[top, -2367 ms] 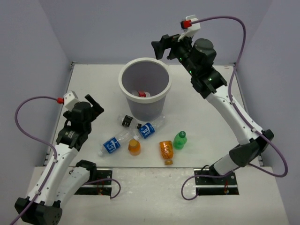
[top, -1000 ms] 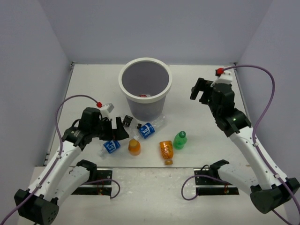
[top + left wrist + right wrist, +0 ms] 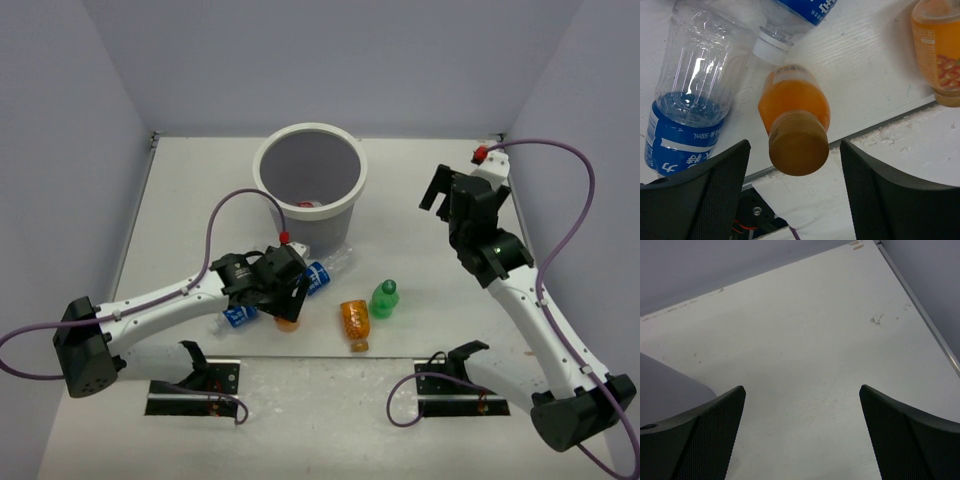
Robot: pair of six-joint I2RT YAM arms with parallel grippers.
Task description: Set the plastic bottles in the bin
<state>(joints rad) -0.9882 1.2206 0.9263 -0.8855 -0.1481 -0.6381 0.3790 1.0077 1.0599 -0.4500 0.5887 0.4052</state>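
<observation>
My left gripper [image 3: 286, 297] hangs over an orange bottle [image 3: 288, 322] near the table's front edge. In the left wrist view the gripper [image 3: 795, 147] stands open, its fingers on either side of the orange bottle's [image 3: 794, 112] cap with a gap on each side. Clear bottles with blue labels [image 3: 687, 100] [image 3: 797, 12] lie beside it. A second orange bottle [image 3: 354, 320] and a green bottle [image 3: 384, 298] lie to the right. The bin [image 3: 262, 180] stands behind, with a red-white bottle [image 3: 305, 203] inside. My right gripper [image 3: 437, 190] is open above bare table, right of the bin.
The front edge of the table runs just below the orange bottles [image 3: 890, 122]. Another blue-labelled bottle [image 3: 238, 316] lies left of the left gripper. A purple cable [image 3: 230, 205] loops from the left arm in front of the bin. Walls close the table on three sides.
The left arm has swung right and forward from the blue-labelled bottle to over the orange bottle, and its jaws have narrowed. The right arm has moved forward, down and to the right.
</observation>
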